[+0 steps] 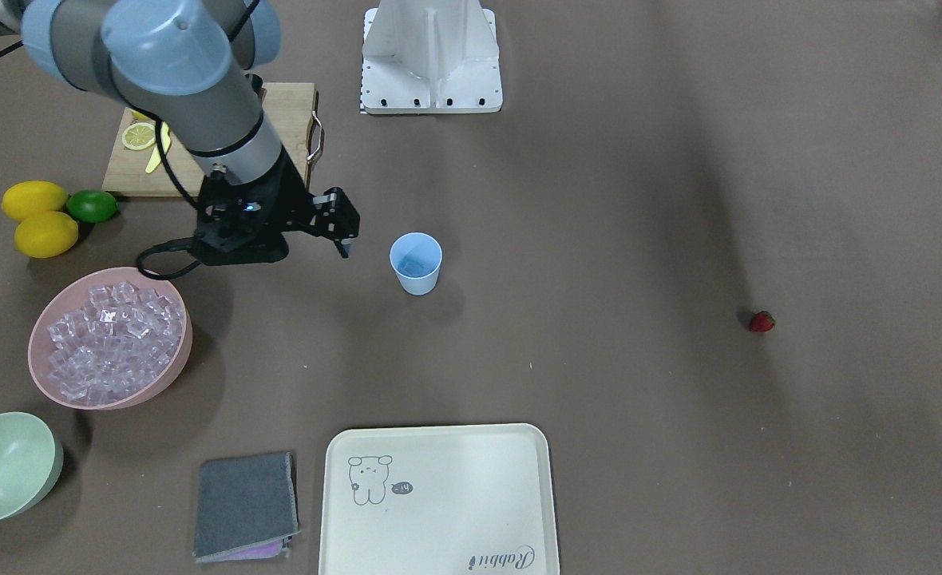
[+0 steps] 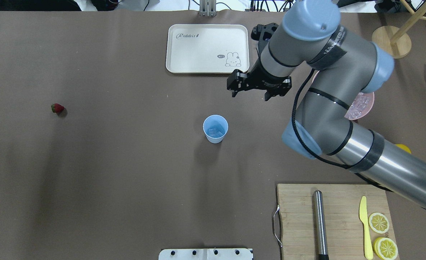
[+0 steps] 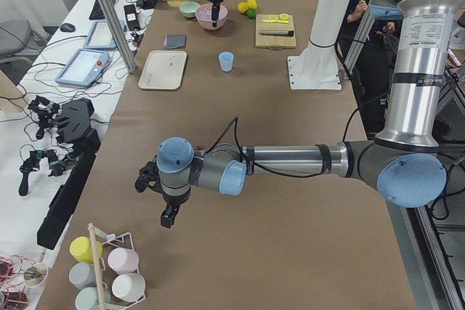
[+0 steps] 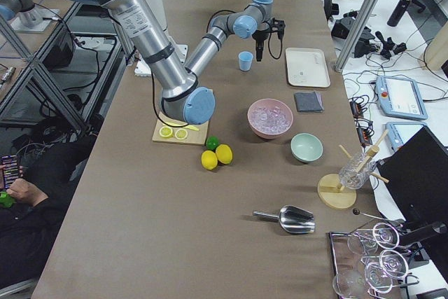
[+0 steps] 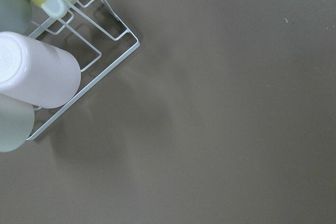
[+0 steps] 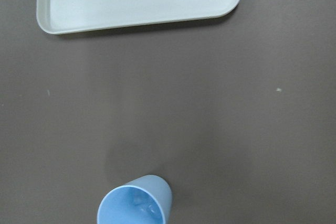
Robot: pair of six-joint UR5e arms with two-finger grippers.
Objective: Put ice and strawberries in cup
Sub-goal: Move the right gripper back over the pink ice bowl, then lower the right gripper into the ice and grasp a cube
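The light blue cup [image 1: 416, 262] stands upright mid-table, with clear ice cubes at its bottom in the overhead view [image 2: 215, 128]. More ice [image 1: 112, 339] fills a pink bowl [image 1: 169, 375]. The strawberry [image 1: 761, 321] [image 2: 57, 108] lies alone on the table, far from the cup. My right gripper [image 1: 343, 239] hangs above the table beside the cup, towards the ice bowl, with fingers apart and empty [image 2: 250, 96]. My left gripper [image 3: 168, 215] shows only in the exterior left view, above the table near a cup rack; it is empty, but I cannot tell whether it is open.
A cream tray [image 1: 439, 499], a grey cloth [image 1: 246, 505] and a pale green bowl [image 1: 4, 467] lie on the far side. Two lemons [image 1: 40, 220], a lime [image 1: 93, 206] and a cutting board [image 1: 199, 140] sit near the right arm. A wire cup rack [image 5: 79, 61] is under the left wrist.
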